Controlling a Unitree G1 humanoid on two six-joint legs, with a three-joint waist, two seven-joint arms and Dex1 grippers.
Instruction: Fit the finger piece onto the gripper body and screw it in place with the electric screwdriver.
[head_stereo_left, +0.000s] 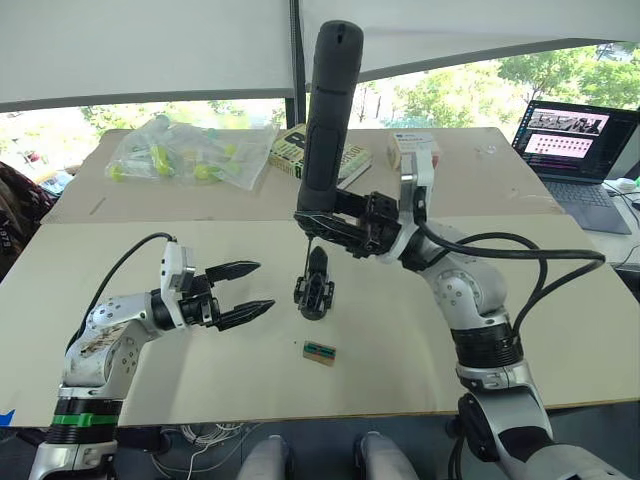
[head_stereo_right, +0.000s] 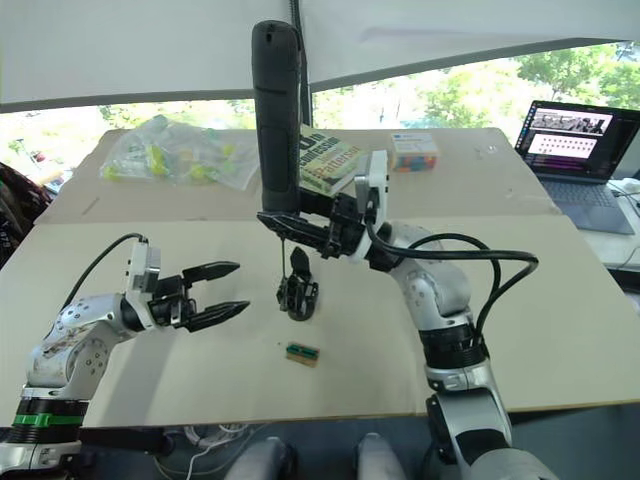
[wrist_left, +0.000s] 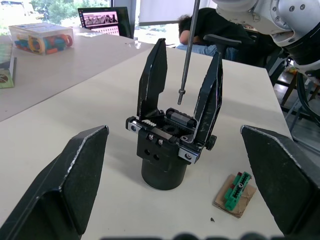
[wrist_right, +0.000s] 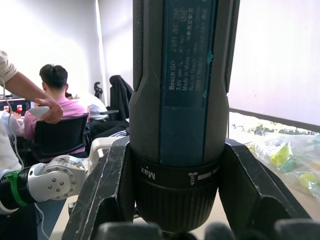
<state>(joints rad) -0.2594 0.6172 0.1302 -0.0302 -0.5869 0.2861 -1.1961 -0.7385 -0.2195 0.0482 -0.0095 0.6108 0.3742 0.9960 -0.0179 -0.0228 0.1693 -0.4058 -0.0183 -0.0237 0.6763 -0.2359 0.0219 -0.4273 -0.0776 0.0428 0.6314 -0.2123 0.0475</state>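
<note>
The gripper body (head_stereo_left: 314, 290) stands upright in the middle of the table. In the left wrist view two black tapered finger pieces (wrist_left: 152, 75) rise from its top (wrist_left: 165, 135); I cannot tell whether they are fastened. My right gripper (head_stereo_left: 325, 222) is shut on the electric screwdriver (head_stereo_left: 328, 110), holding it upright just behind the body. The thin metal bit (wrist_left: 186, 50) points down, its tip hanging between the two fingers, just above the body. My left gripper (head_stereo_left: 262, 286) is open and empty, a short way to the left of the body, pointing at it.
A small green-topped block (head_stereo_left: 319, 351) lies in front of the gripper body. At the back of the table are a plastic bag of yellow-green items (head_stereo_left: 185, 155), a book (head_stereo_left: 295, 150) and a box of coloured pieces (head_stereo_left: 413, 148). A laptop (head_stereo_left: 570, 140) sits far right.
</note>
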